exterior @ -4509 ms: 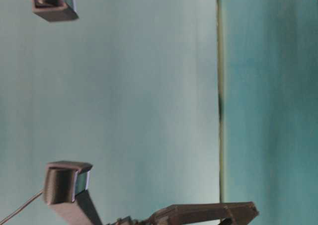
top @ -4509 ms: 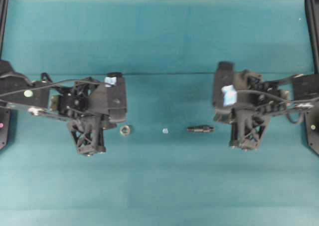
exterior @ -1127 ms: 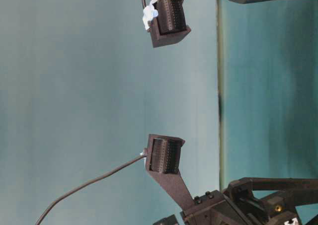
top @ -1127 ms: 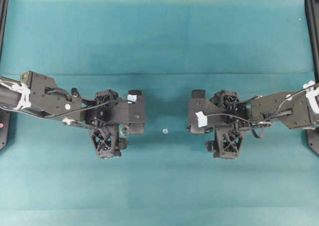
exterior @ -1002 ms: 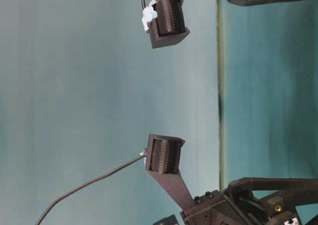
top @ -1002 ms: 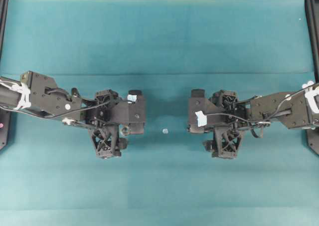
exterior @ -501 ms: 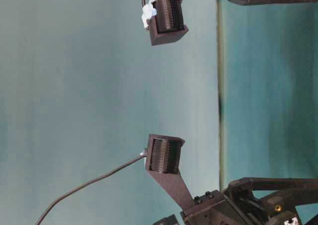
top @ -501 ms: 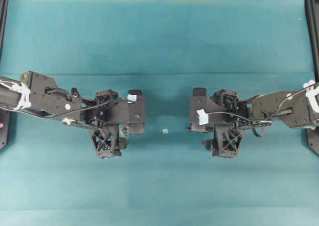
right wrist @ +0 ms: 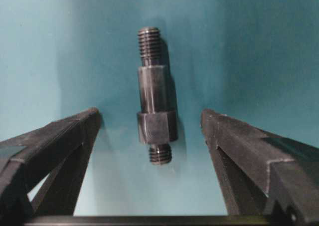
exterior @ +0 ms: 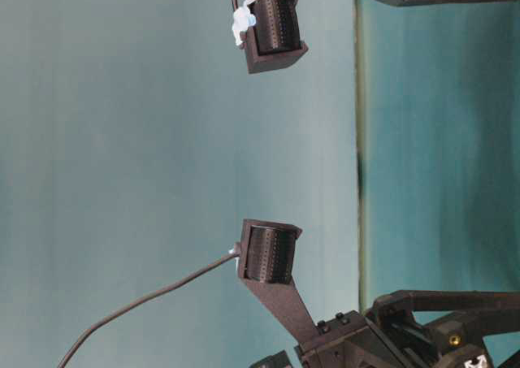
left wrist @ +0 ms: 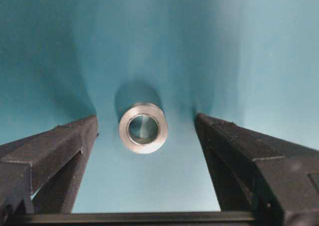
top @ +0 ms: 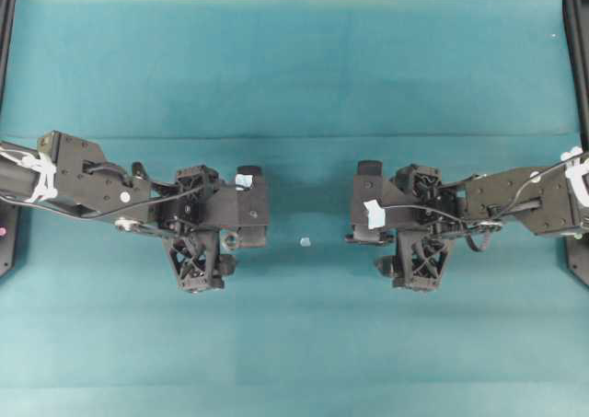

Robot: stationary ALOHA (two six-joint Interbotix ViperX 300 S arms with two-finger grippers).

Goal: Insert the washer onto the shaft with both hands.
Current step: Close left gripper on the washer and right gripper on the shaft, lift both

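The washer (left wrist: 143, 127) lies flat on the teal surface (top: 294, 67), its dark centre hole facing up; it sits between the fingers (left wrist: 47, 151) of the left gripper (left wrist: 144, 136), touching neither — the jaws stand wide open around it, with bare cloth on both sides. From overhead most of the ring shows at the left gripper (top: 241, 237), its hole visible.

The shaft (right wrist: 154, 116) lies on its side on the same surface, threaded ends pointing along the gap between the fingers (right wrist: 55, 146) of the right gripper (right wrist: 152, 136); the thicker stepped middle sits nearest the camera end. The jaws are apart and clear of the rod on either side — open, gripping nothing. Overhead, the right gripper (top: 363, 224) covers the shaft only partly.

A tiny white speck (top: 305, 242) rests on the surface between the two grippers, well apart from both; no containers are in view.
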